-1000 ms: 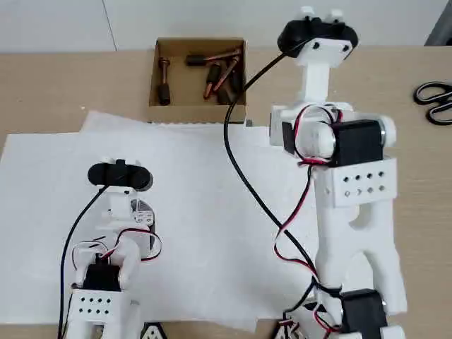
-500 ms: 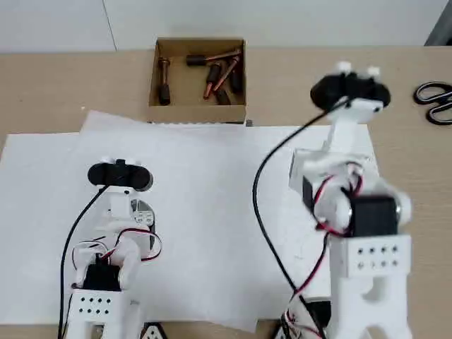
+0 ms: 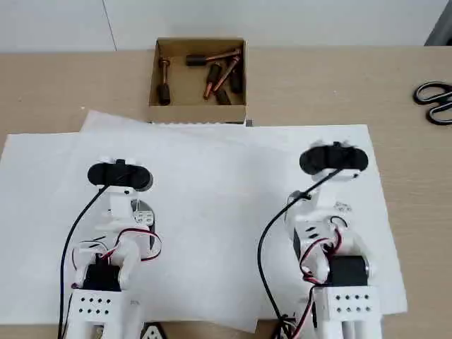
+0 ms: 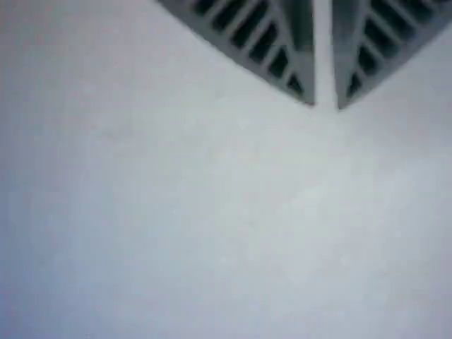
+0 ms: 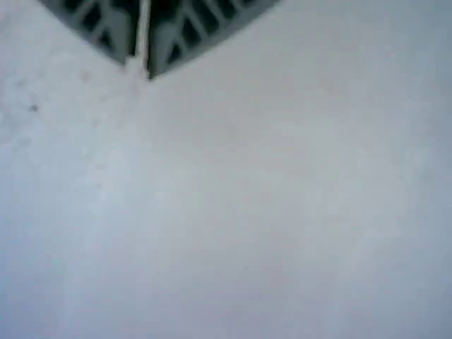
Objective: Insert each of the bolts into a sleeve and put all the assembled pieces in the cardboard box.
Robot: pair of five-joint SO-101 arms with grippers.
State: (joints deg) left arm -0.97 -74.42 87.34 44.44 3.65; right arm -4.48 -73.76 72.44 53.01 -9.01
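— Jaws first: how do mine stand?
— Your left jaws are drawn together, a thin slit between the tips and nothing in them, low over the white paper. Your right jaws are the same: closed and empty.
— And the pieces?
— All in the cardboard box, upper middle of the high view, on the counter just above the paper's edge. The bolts are copper-coloured, each seated in a dark sleeve. The piece at the box's left has its long axis running up and down the frame, copper end toward the top edge. One along the top wall lies nearly level. The rest, in the right half, slant from lower left to upper right.
— What changed?
— Your right arm stretched up beside the box a second ago and has folded back to the lower right of the frame. Your left arm, at lower left, has not moved. Scissors lie at the right edge.
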